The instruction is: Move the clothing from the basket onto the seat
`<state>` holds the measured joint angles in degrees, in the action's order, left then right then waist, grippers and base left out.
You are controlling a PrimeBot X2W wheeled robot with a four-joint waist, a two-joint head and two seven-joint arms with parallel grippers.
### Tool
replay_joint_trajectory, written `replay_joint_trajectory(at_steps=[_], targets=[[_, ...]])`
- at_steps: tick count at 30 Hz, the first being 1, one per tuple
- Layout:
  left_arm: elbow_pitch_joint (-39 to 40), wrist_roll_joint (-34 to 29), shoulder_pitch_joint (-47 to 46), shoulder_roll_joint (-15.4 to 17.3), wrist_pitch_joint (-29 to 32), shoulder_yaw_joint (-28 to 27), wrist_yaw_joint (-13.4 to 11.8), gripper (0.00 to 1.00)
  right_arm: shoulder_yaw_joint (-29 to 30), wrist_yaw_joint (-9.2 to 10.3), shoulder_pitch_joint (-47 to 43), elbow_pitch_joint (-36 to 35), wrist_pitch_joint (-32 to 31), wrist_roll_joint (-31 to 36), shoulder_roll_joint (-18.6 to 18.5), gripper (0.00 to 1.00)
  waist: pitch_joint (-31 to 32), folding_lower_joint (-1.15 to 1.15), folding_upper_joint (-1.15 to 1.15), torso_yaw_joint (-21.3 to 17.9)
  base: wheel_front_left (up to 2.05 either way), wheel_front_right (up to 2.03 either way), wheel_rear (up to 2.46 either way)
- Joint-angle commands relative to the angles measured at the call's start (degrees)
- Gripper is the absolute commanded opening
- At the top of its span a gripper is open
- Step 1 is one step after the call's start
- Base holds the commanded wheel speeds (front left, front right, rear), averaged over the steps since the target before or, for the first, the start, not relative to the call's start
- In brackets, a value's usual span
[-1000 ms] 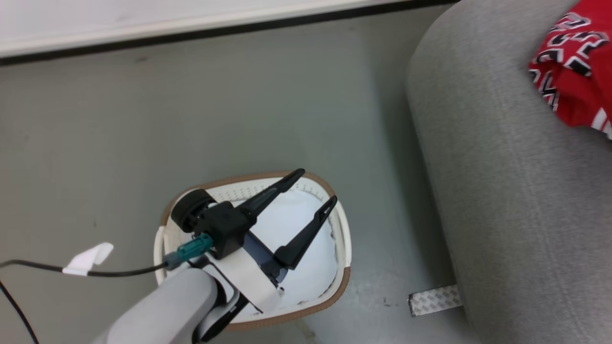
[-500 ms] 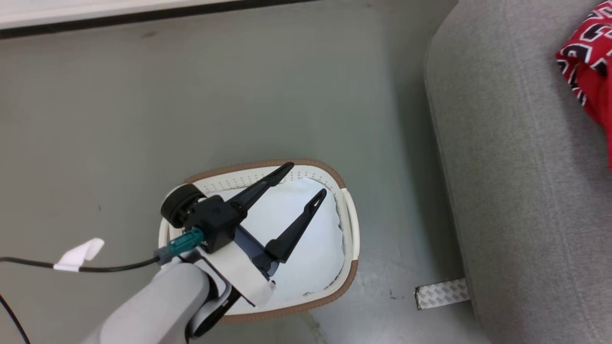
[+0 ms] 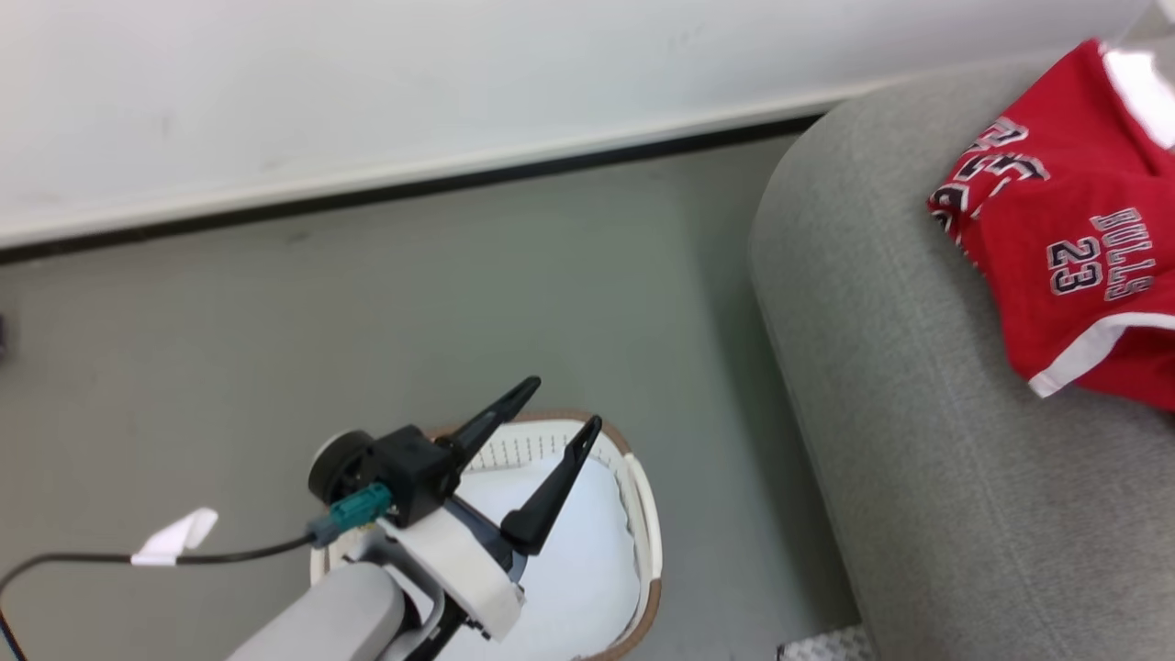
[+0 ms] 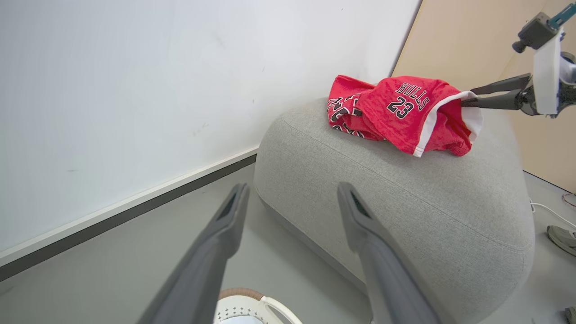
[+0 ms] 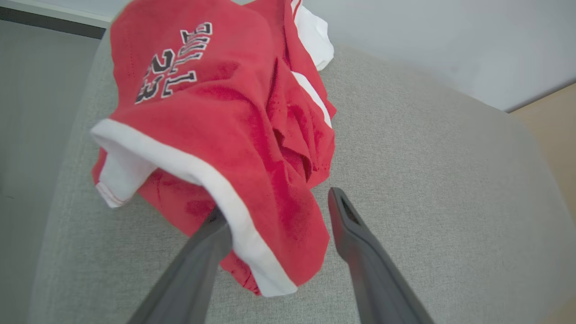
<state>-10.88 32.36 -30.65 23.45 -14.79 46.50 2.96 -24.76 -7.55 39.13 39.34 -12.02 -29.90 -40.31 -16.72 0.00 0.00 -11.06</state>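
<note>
Lower centre, head view: left tool spread wide, empty, poised over basket containing pale pad. Right side: seat, rounded grey edge beside basket. Upper right, on seat: clothing, crumpled heap. Right wrist view: right tool spread wide, one finger under white hem, gripping nothing.

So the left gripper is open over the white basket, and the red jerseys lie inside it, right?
Not inside it: the red jerseys lie on the grey sofa, as the head view shows. The left gripper is open over the white basket.
</note>
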Motion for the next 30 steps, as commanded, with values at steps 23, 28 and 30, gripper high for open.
replay_joint_trajectory(at_steps=[23,28,30], targets=[[1.43,-0.39,12.92,0.58,-0.35,-15.77,-5.98,1.00,-1.36,0.13,-9.11,-23.08,15.47,-12.18,-1.95,1.00,17.40,0.00,0.00,5.21,0.00,0.00,0.00],[2.49,-1.88,16.94,-0.09,-0.35,-21.86,-6.60,1.00,5.99,0.13,-15.64,-26.11,21.53,-6.10,3.72,1.00,18.47,0.00,0.00,7.84,0.00,0.00,0.00],[2.96,-2.29,18.54,-0.62,-0.35,-24.52,-6.48,1.00,9.42,0.13,-18.99,-27.10,23.07,-3.00,7.41,1.00,18.78,0.00,0.00,8.65,0.00,0.00,0.00]])
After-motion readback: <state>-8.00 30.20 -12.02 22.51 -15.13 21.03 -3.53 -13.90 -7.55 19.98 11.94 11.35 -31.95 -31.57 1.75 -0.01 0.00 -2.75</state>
